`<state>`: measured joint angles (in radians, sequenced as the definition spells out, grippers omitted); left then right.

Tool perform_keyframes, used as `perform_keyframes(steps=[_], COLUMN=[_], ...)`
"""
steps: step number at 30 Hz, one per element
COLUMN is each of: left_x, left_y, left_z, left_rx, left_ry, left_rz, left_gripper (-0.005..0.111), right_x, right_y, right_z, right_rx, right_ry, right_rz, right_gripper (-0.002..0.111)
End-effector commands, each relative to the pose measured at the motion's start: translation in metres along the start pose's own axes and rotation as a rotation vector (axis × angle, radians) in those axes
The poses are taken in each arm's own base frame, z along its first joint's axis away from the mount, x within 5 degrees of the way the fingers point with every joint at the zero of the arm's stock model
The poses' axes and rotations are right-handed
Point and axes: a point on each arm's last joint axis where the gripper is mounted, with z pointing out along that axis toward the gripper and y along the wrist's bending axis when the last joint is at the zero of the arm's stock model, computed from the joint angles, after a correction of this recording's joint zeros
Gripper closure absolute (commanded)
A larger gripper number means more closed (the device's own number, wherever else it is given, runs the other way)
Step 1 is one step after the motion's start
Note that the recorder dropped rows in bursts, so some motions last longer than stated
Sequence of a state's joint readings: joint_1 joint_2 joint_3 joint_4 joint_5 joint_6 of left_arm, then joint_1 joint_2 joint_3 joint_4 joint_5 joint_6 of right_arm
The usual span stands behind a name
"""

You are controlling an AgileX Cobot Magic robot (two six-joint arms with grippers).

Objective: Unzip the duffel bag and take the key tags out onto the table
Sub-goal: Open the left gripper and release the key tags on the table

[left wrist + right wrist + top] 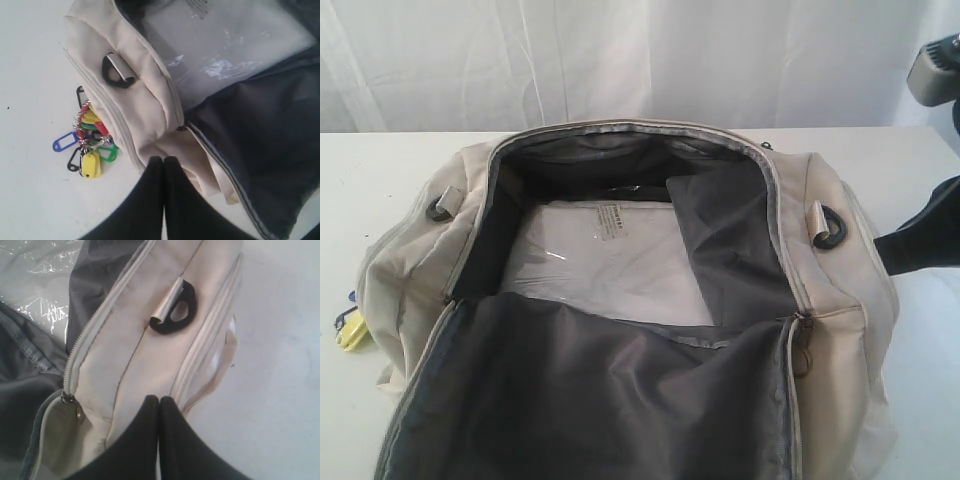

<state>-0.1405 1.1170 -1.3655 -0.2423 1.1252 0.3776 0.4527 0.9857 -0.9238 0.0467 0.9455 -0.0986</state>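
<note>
The cream duffel bag (840, 290) lies unzipped on the white table (380, 170), its dark-lined flap (610, 400) folded toward the front. The key tags (90, 137), a cluster of yellow, green, red, blue and black tags, lie on the table against the bag's left end; a yellow one shows in the exterior view (350, 328). My left gripper (163, 161) is shut and empty above the bag's end (145, 110), beside the tags. My right gripper (159, 400) is shut and empty over the bag's right end (130, 365); in the exterior view only a dark part of the right arm (925, 240) shows.
A clear plastic-wrapped white packet (610, 265) lies flat inside the bag. Black D-rings sit on both bag ends (830, 228) (440, 205). The zipper pull (75, 407) hangs at the opening's corner. White curtain (620, 60) backs the table.
</note>
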Motion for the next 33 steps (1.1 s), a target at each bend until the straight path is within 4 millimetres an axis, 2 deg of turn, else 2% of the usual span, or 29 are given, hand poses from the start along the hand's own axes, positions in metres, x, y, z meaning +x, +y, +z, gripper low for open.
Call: perform_keyframes(steps=[1, 5, 9, 12, 17, 21, 33], left_x=[0.048, 0.092, 0.133, 0.155, 0.173, 0.184, 0.186], left_y=[-0.031, -0.048, -0.053, -0.051, -0.051, -0.053, -0.053], left_z=[-0.019, -0.015, 0.018, 0.043, 0.070, 0.081, 0.084], left_rx=[-0.034, -0.099, -0.145, -0.176, -0.146, -0.129, -0.126], left_ry=[-0.104, -0.232, -0.275, -0.250, -0.201, -0.155, -0.144], left_rz=[-0.014, -0.071, -0.112, -0.120, -0.164, -0.177, -0.180], left_gripper=[0.107, 0.107, 0.107, 0.107, 0.107, 0.107, 0.107], right_x=[-0.001, -0.002, -0.007, -0.010, -0.011, -0.011, -0.011], right_y=[0.000, 0.000, -0.001, -0.001, -0.001, -0.001, -0.001], right_z=[-0.001, -0.001, -0.001, -0.002, -0.002, -0.002, -0.002], right_rx=[0.001, 0.002, 0.007, 0.011, 0.012, 0.012, 0.010], right_ry=[-0.028, -0.041, -0.090, -0.132, -0.134, -0.134, -0.142], right_rz=[0.004, 0.004, 0.004, 0.004, 0.004, 0.004, 0.006], right_gripper=[0.108, 0.108, 0.108, 0.108, 0.108, 0.108, 0.108])
